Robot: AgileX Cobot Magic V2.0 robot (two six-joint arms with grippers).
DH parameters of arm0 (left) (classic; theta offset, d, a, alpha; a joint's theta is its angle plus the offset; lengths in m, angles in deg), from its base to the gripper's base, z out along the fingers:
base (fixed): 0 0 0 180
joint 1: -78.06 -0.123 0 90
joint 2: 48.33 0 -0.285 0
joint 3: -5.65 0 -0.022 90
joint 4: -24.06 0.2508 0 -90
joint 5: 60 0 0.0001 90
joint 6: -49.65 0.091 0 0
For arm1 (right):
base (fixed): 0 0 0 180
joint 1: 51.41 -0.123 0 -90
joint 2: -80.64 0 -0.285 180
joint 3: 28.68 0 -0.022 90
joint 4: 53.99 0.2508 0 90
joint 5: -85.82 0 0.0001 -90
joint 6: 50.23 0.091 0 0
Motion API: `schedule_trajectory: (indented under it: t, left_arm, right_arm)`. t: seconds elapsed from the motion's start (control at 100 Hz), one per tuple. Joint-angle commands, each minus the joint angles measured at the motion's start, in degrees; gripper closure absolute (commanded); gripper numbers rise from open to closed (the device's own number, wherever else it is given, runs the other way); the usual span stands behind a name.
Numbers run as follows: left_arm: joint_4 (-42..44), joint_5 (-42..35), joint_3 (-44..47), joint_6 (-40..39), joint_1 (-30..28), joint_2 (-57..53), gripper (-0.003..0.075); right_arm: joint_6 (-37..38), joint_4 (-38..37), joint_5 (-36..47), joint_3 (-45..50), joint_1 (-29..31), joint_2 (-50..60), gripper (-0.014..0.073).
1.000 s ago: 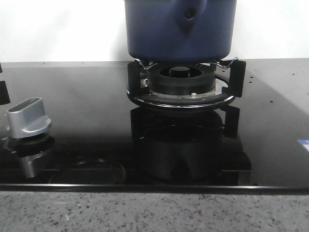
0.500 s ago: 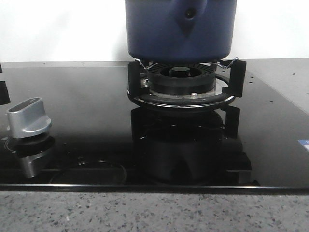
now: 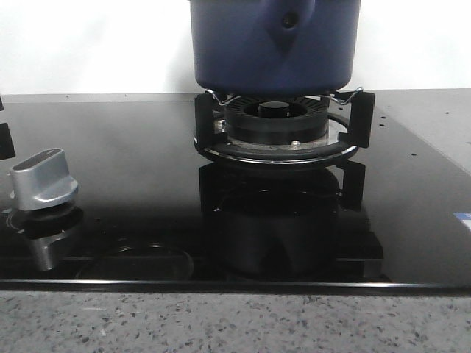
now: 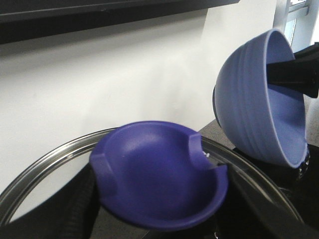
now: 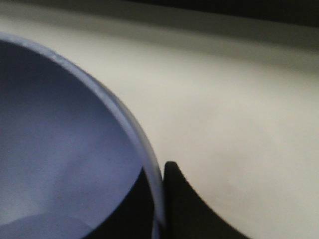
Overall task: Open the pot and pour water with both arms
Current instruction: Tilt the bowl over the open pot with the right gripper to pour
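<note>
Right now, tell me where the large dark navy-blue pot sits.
In the front view, the pot sits on the black burner grate, centre-right on the glossy cooktop, right of the silver knob.

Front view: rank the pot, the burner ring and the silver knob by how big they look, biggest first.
1. The pot, though its top is cut off by the frame.
2. The burner ring, about as wide as the pot but flatter.
3. The silver knob, clearly smallest, despite being nearest the camera.
</note>
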Motion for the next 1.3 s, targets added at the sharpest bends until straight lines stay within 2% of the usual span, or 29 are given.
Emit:
schedule_trajectory:
  t: [0.0, 0.27, 0.48, 1.29]
  left_arm:
    - [-5.52, 0.79, -1.94, -0.59, -0.22, -3.19, 0.0447]
    - [-5.52, 0.79, -1.94, -0.59, -0.22, -3.19, 0.0447]
    - [-5.52, 0.79, -1.94, -0.59, -0.22, -3.19, 0.0447]
    - [-5.52, 0.79, -1.94, -0.59, -0.22, -3.19, 0.0447]
  right_arm:
    - [-0.07, -1.41, 15.62, 1.40, -0.88, 3.03, 0.0662]
    - [-0.07, -4.36, 37.05, 9.45, -1.12, 3.03, 0.0662]
    - [-0.07, -4.63, 45.64, 10.41, -1.12, 3.03, 0.0662]
    - [-0.07, -4.63, 47.16, 10.41, -1.12, 3.03, 0.0662]
